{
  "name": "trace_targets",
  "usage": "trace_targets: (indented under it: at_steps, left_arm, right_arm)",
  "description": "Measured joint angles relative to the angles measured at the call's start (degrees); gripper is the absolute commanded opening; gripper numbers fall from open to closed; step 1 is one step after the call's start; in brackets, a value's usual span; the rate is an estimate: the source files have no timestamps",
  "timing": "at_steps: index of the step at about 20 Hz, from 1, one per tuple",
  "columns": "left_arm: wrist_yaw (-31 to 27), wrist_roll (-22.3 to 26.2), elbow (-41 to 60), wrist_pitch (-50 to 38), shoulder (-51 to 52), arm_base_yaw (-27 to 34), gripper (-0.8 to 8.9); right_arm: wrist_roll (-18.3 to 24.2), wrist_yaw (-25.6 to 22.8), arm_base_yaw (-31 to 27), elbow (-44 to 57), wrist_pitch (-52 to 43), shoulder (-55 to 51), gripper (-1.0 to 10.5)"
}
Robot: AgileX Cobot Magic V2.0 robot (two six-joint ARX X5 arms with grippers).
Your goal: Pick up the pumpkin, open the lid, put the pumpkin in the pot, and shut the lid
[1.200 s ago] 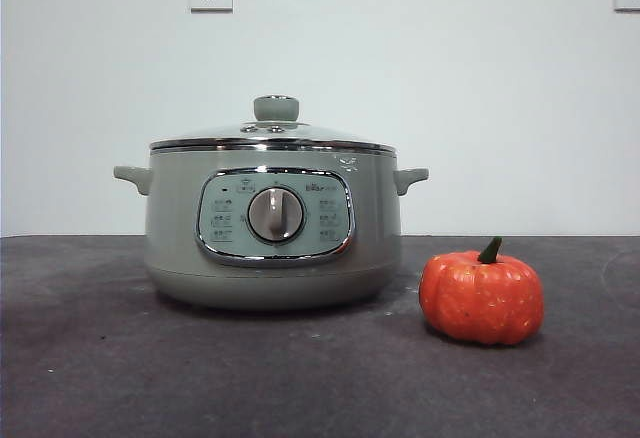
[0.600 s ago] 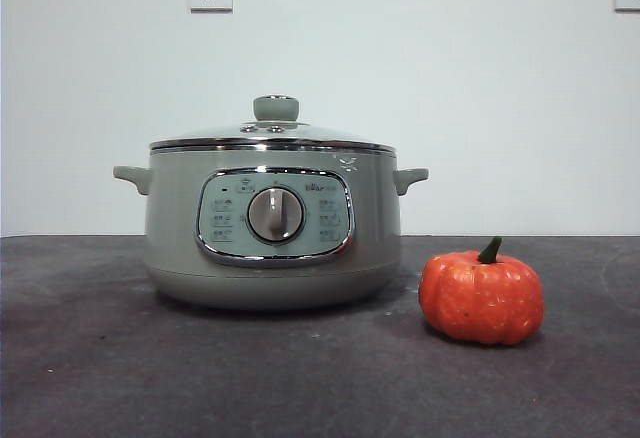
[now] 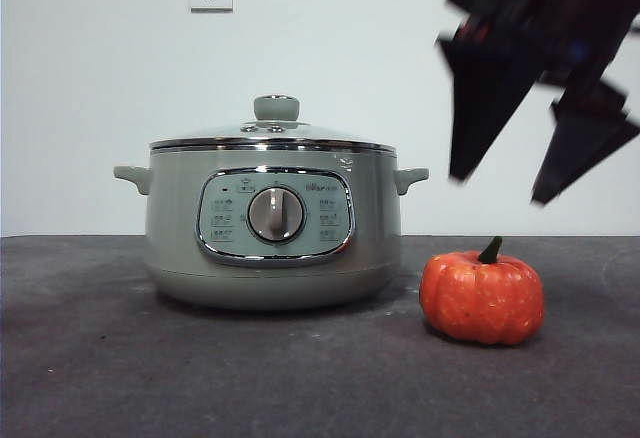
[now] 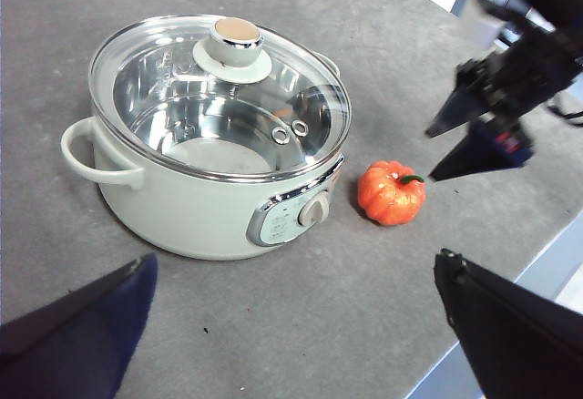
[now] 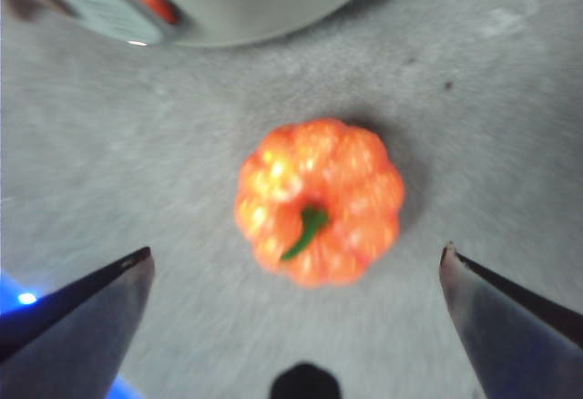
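Nearest the front edge of the worktop: bare dark grey worktop (image 3: 300,378), nothing standing on it.
Pumpkin: the pumpkin (image 3: 482,296) sits upright toward the front right of the worktop, stem up and leaning a little, just beside the pot's right flank and apart from it.
Right gripper: the right gripper (image 3: 505,183) hangs above the pumpkin with its jaws spread wide and nothing between them; its wrist view shows the pumpkin (image 5: 319,200) roughly centred between the two jaws.
Left gripper: the left gripper (image 4: 291,326) waits high over the worktop, jaws wide apart and empty.
Pot: the pot (image 3: 272,220) stands farther back, left of the pumpkin, control panel facing forward.
Lid: the lid (image 3: 272,134) rests closed on the pot, knob on top.
Risk, slip: the ribbed, rounded body could likely squirt out if the jaws close off-centre.
Risk, stem: a descent too low may press on the stem and tip the pumpkin.
Risk, pot: a nudged pumpkin could roll against the pot's side, crowding one jaw.
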State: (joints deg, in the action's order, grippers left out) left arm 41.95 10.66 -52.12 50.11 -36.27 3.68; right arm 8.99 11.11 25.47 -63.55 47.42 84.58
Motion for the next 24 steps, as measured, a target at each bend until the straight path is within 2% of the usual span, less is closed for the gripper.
trace_targets:
  at_steps: [9,11,13,14,15,19,24]
  left_arm:
    - [0.00,-0.02,0.00,0.00,0.02,0.00,8.12]
    - [0.00,-0.07,0.00,0.00,0.02,0.00,8.12]
    - [-0.02,-0.17,0.00,0.00,0.00,0.00,8.12]
    - [-0.02,-0.17,0.00,0.00,0.00,0.00,8.12]
    - [-0.15,-0.17,0.00,-0.07,0.02,0.00,8.12]
    - [-4.26,-0.44,0.00,-1.88,-0.15,-0.13,8.12]
    - [-6.08,-1.73,-1.53,-7.37,-5.42,-4.39,8.12]
  right_arm:
    - [0.00,-2.34,1.20,0.00,-6.01,11.72,7.3]
    - [-0.02,-2.36,1.42,0.00,-6.34,13.14,5.6]
    - [-0.57,-2.34,1.53,0.00,-6.34,13.81,1.9]
    - [-1.01,-2.32,1.53,-0.02,-6.38,13.81,-0.3]
    - [-1.29,-2.16,1.53,-0.02,-6.29,13.81,-0.1]
    - [-1.97,-2.25,1.53,-0.02,-4.22,11.74,-0.1]
    - [-3.34,-2.32,1.53,-0.04,-3.43,-2.10,-0.1]
